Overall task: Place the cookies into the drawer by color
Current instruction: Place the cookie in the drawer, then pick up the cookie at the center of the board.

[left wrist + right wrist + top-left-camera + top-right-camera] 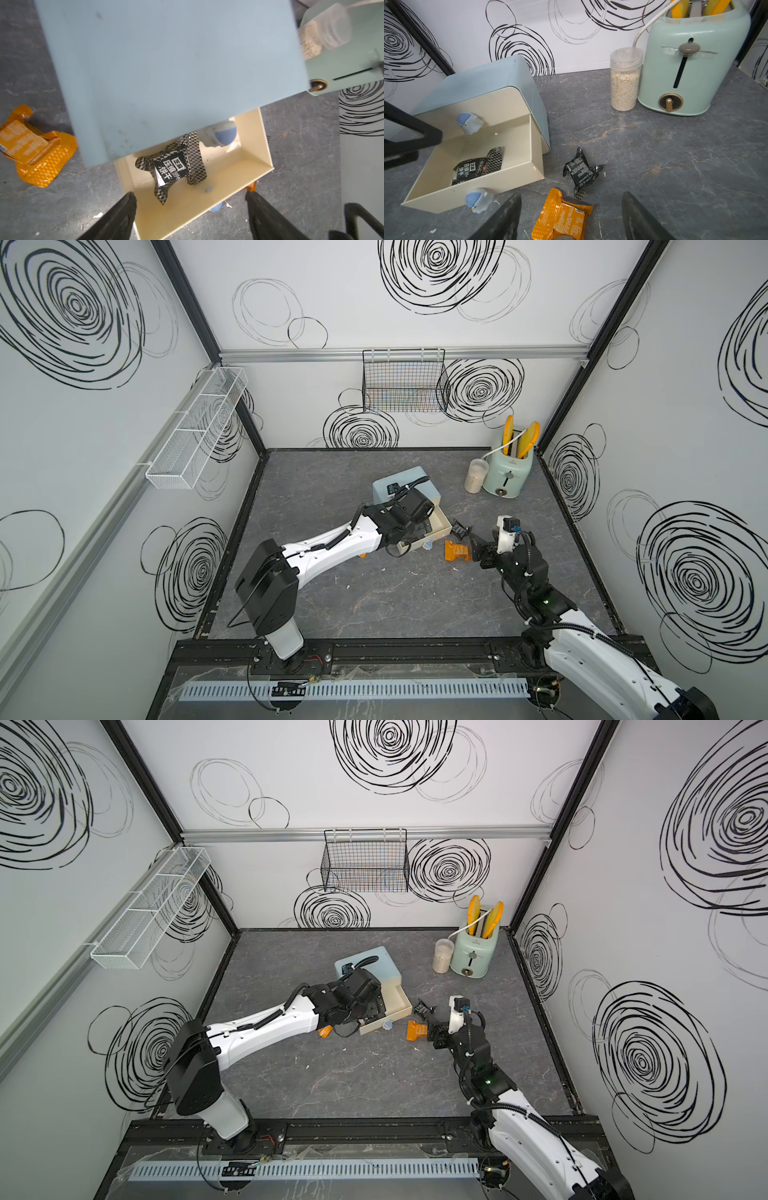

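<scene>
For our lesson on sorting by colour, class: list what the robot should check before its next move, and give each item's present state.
1. Drawer pulled out: ok.
2. Black packet lying inside it: ok.
3. Left gripper open, empty: ok.
4. Right gripper open near orange packet: ok.
5. Second black packet stowed: not ok, outside the drawer.
6. Which drawer takes orange: cannot tell.

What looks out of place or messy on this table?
Clear tape is stretched across the lever of the mint-green toaster, and yellow paddle-shaped objects stand in its slots. Small white scraps litter the grey marbled tabletop.
</scene>
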{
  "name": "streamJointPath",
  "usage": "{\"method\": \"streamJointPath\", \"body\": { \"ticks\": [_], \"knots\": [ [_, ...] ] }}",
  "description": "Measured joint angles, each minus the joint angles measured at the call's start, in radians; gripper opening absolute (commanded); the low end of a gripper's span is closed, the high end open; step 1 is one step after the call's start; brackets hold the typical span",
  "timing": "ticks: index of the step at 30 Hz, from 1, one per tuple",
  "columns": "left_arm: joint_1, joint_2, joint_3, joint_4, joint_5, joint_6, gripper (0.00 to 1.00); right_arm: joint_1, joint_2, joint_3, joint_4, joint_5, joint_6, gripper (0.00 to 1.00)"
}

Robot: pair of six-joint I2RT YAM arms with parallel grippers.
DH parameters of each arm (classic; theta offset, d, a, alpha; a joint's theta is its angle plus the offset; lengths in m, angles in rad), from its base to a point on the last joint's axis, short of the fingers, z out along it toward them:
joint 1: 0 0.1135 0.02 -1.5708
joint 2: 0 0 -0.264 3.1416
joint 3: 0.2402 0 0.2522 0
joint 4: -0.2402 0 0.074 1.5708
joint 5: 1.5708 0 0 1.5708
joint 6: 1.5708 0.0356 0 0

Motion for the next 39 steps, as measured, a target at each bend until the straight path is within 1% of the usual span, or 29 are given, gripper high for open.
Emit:
{"method": "streamJointPath", "body": {
  "ticks": [4,8,10,12,14,16,19,22,26,28,30,35,38,39],
  "knots": [
    [0.035,-0.143,-0.085,0.076,-0.001,0.124,0.84,-0.042,0.058,0.027,-0.030,-0.016,0.024,0.75],
    [0.115,-0.311,-0.224,0.167,0.049,0.271,0.83,-0.108,0.116,0.057,-0.051,-0.076,0.060,0.73],
    [0.180,-0.382,-0.283,0.188,0.093,0.333,0.82,-0.143,0.150,0.073,-0.056,-0.116,0.075,0.71],
    [0.272,-0.439,-0.326,0.196,0.154,0.395,0.81,-0.179,0.192,0.094,-0.063,-0.160,0.090,0.70],
    [0.374,-0.486,-0.352,0.195,0.214,0.455,0.81,-0.217,0.243,0.117,-0.068,-0.216,0.104,0.67],
    [0.456,-0.521,-0.358,0.186,0.257,0.509,0.82,-0.248,0.289,0.136,-0.069,-0.272,0.115,0.64],
    [0.555,-0.566,-0.358,0.175,0.322,0.592,0.82,-0.286,0.371,0.173,-0.082,-0.357,0.128,0.60],
    [0.619,-0.595,-0.358,0.168,0.371,0.671,0.82,-0.307,0.446,0.209,-0.090,-0.432,0.137,0.55],
    [0.646,-0.610,-0.366,0.179,0.378,0.729,0.83,-0.322,0.525,0.238,-0.090,-0.507,0.158,0.48],
    [0.647,-0.629,-0.398,0.203,0.378,0.741,0.83,-0.325,0.562,0.250,-0.090,-0.533,0.176,0.45],
    [0.647,-0.653,-0.437,0.219,0.375,0.748,0.83,-0.326,0.589,0.258,-0.090,-0.549,0.195,0.43],
    [0.647,-0.694,-0.505,0.257,0.367,0.751,0.83,-0.328,0.628,0.269,-0.090,-0.550,0.238,0.42],
    [0.648,-0.713,-0.522,0.274,0.363,0.752,0.84,-0.328,0.645,0.273,-0.090,-0.547,0.253,0.37],
    [0.650,-0.718,-0.525,0.279,0.361,0.752,0.84,-0.328,0.657,0.277,-0.091,-0.545,0.263,0.37]
  ]
}}
